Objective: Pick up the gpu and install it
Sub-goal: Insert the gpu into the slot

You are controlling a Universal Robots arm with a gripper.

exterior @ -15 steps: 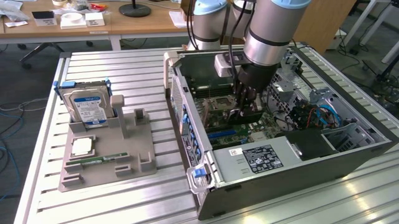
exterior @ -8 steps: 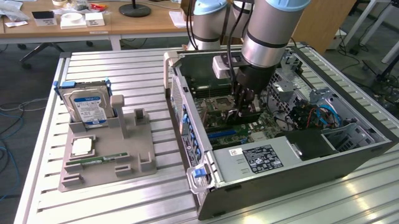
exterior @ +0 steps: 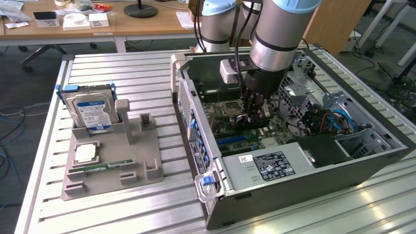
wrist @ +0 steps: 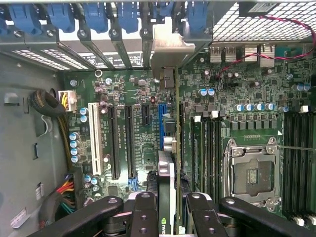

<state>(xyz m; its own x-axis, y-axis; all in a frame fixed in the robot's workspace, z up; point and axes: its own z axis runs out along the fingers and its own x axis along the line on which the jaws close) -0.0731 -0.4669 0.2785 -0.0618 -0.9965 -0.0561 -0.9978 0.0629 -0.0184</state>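
Inside the open computer case [exterior: 295, 161], the gripper [exterior: 252, 117] reaches down over the motherboard [exterior: 250, 127], its black fingers [wrist: 143, 212] closed on the gpu [wrist: 170, 163]. In the wrist view the card is seen edge-on, standing upright between the two fingers, with its silvery metal end bracket [wrist: 170, 47] up against the slotted rear wall of the case, between the blue slot clips [wrist: 94, 17]. The card's lower edge runs along the motherboard just beside the blue expansion slot [wrist: 161, 121]; whether it is seated in a slot cannot be told.

Beside the card on one side lie two long black expansion slots [wrist: 113, 143] and a white slot [wrist: 94, 138]; on the other side are the memory slots [wrist: 210, 143] and the bare processor socket [wrist: 252, 170] with its metal frame. A bundle of coloured power wires [wrist: 66, 190] sits at the edge of the board.

In the exterior view the case lies on its side on a ribbed metal table [exterior: 117, 70], with the arm [exterior: 279, 34] coming down from above into it. To the exterior view's left of the case, well apart from it, stands a grey parts holder [exterior: 140, 165]. A hard drive [exterior: 91, 109] with a blue-white label stands upright in it, a processor chip [exterior: 85, 153] lies flat in front of that, and a narrow green memory stick [exterior: 97, 168] lies near the chip.
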